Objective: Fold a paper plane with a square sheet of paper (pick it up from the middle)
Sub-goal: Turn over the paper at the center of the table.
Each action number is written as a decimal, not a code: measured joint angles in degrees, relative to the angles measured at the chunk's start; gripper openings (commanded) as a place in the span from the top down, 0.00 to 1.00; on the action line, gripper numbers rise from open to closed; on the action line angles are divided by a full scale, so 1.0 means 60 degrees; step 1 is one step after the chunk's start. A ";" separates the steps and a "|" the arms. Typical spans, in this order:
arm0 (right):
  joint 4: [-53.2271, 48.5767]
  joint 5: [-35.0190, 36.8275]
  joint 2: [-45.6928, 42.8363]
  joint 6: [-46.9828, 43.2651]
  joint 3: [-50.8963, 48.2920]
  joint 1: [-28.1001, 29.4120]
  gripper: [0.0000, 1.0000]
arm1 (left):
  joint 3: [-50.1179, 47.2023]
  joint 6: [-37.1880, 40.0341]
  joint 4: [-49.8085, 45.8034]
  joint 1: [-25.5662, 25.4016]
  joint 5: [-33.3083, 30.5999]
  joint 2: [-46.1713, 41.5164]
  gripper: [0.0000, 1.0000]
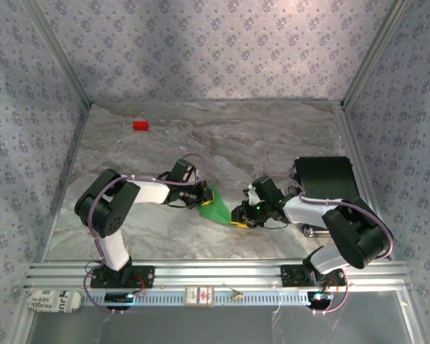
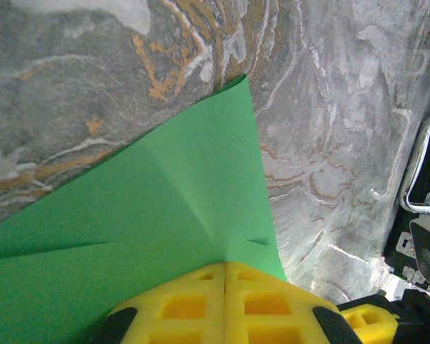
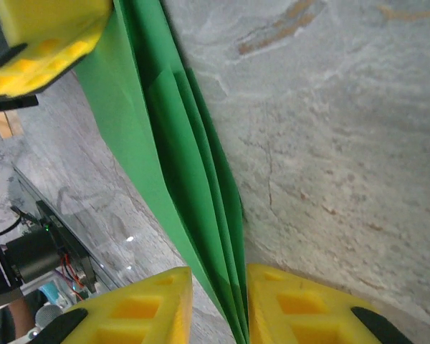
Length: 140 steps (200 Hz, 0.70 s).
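While left pincer clamps the paper plane, right pincer straddles its edge, unclenched.

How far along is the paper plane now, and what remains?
Done: the green paper is folded, with creases and several stacked layers. In hand: the left claw is shut on one part, while the right claw straddles the layered edge; whether it pinches, I cannot tell. Left: probably the last folds, since the layers fan apart and no clean dart shape shows.

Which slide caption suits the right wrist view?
Folded green paper, held by the left gripper, passes between the right gripper's fingers.
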 measured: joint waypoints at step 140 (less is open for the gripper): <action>0.0382 -0.0481 0.0678 -0.0189 0.0157 -0.0350 0.91 | -0.0004 0.0004 -0.0015 0.0004 -0.0004 -0.0022 0.94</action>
